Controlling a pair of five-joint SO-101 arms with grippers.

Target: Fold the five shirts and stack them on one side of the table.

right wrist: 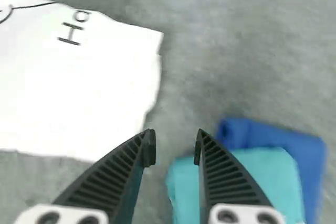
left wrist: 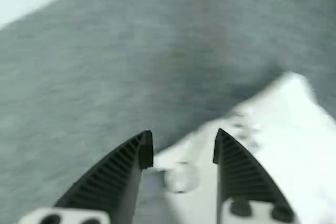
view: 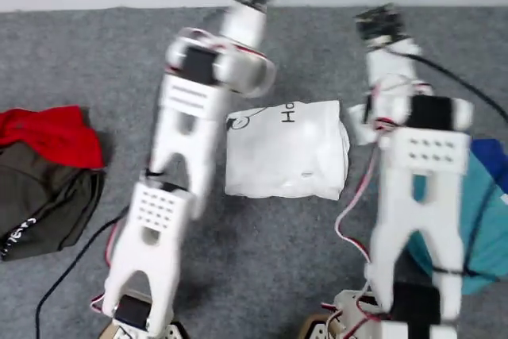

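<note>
Fingers of left gripper (left wrist: 178, 150) and right gripper (right wrist: 174, 148) spread, empty. Folded white shirt (view: 286, 160) lies centrally on table (view: 262, 275); soft, light and limp, it is likely best pinched at two edge corners.

Bright, even, diffuse light; blur in all three views.
High view: soft shadows under the left arm (view: 186, 129) and right arm (view: 421, 164) on the grey table (view: 278, 260), no hard glare, white shirt (view: 286, 152) near blown out, both arm tops smeared. Left wrist view: table and white shirt streaked and soft, left hand (left wrist: 182, 148) crisp. Right wrist view: right hand (right wrist: 175, 142) crisp, white shirt behind it mildly soft.
</note>
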